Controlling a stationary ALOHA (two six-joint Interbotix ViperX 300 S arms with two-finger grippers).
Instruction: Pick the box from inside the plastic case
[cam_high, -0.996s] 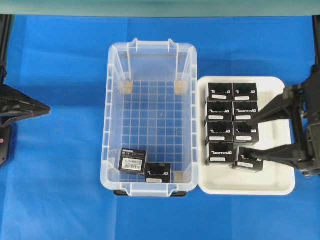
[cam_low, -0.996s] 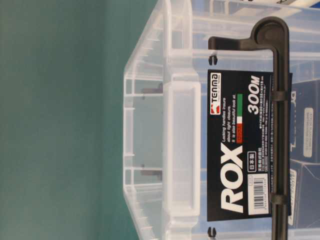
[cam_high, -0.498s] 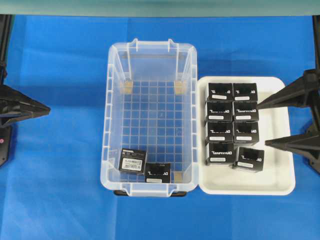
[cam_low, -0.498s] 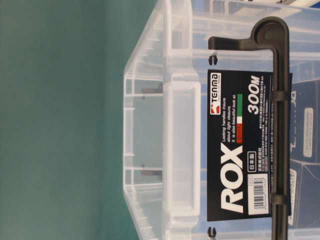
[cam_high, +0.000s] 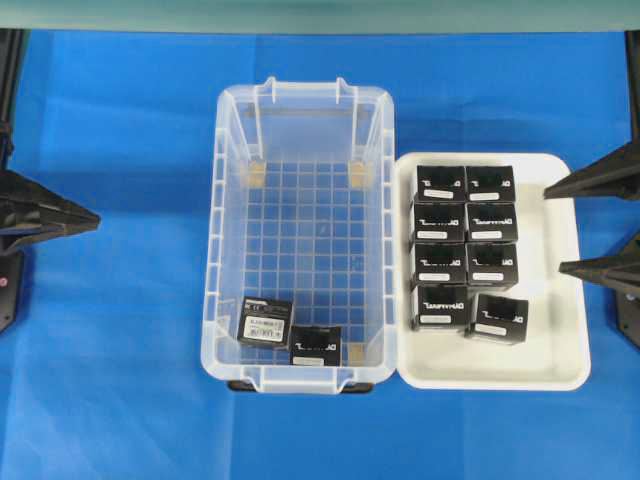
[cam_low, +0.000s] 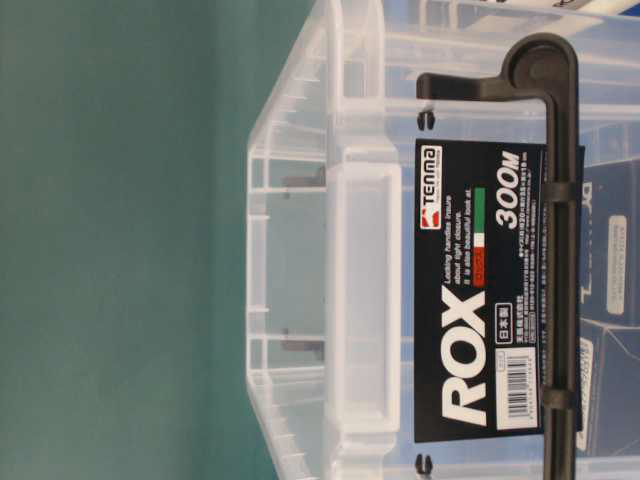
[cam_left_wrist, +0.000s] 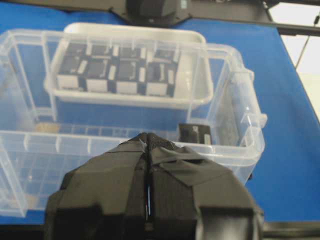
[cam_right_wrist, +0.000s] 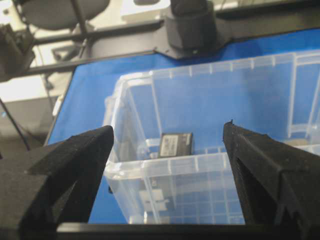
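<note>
The clear plastic case (cam_high: 228, 240) stands mid-table. Two black boxes lie at its near end: one (cam_high: 265, 321) by the left wall, one (cam_high: 315, 344) against the front wall. The case also shows in the right wrist view (cam_right_wrist: 165, 170) with a box (cam_right_wrist: 176, 145) inside, and in the left wrist view (cam_left_wrist: 235, 105) with a box (cam_left_wrist: 195, 134). My left gripper (cam_high: 92, 214) is shut and empty at the left edge, clear of the case. My right gripper (cam_high: 553, 228) is open and empty at the right edge, its fingertips over the tray's right edge.
A shallow white tray (cam_high: 560, 340) right of the case holds several identical black boxes (cam_high: 465, 245) in two columns. The table-level view shows the case's end wall with a black ROX label (cam_low: 480, 290) and a black handle bar (cam_low: 560, 250).
My right gripper has drawn back to the right, to the tray's right edge and away from the front-right box there. The left gripper and the boxes in the case have not moved.
</note>
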